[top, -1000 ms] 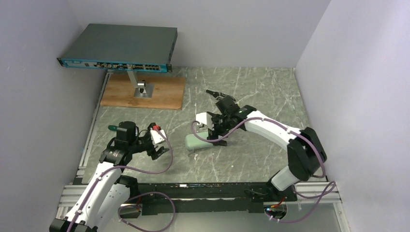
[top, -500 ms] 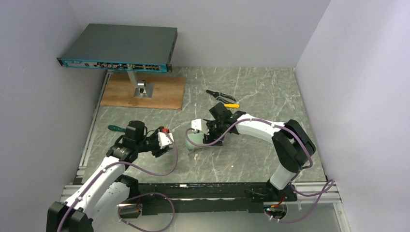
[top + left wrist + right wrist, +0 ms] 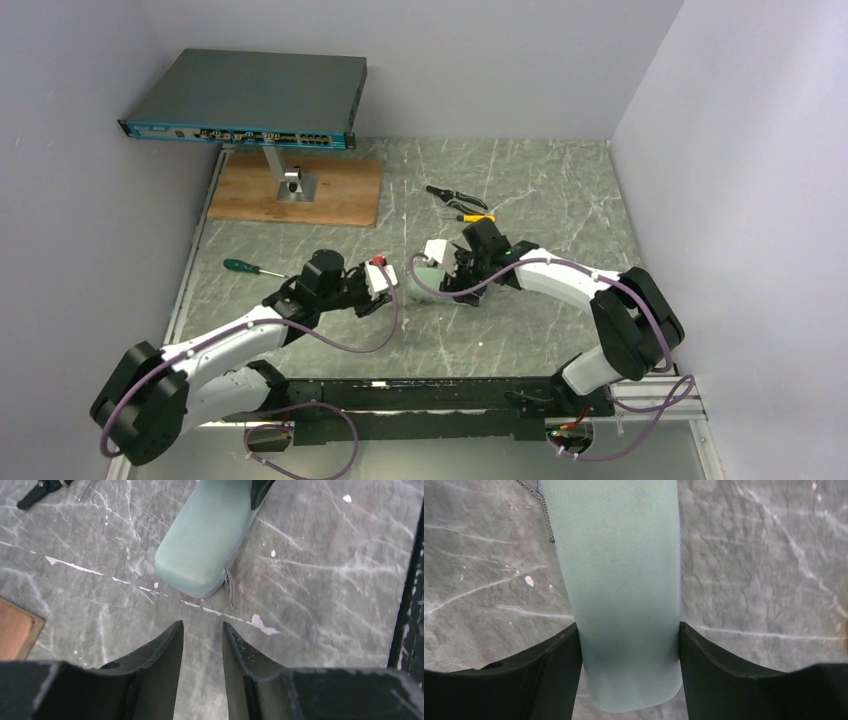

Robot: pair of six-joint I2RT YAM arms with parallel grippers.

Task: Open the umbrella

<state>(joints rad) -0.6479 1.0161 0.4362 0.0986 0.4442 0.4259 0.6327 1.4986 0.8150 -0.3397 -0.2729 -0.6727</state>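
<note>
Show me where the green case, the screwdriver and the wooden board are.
green case (image 3: 205,540), left wrist view, middle of its top.
screwdriver (image 3: 240,266), top external view, green handle.
wooden board (image 3: 350,195), top external view, bare right part.

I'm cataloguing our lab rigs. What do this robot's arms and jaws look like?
The left arm and right arm have white shells with black joints, and a purple cable loops along each. The jaws are matte black, tapered, with scuffed pale edges.

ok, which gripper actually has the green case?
The right gripper: its fingers press both sides of the case. The left gripper is open, short of the case's rounded end, holding nothing.
</note>
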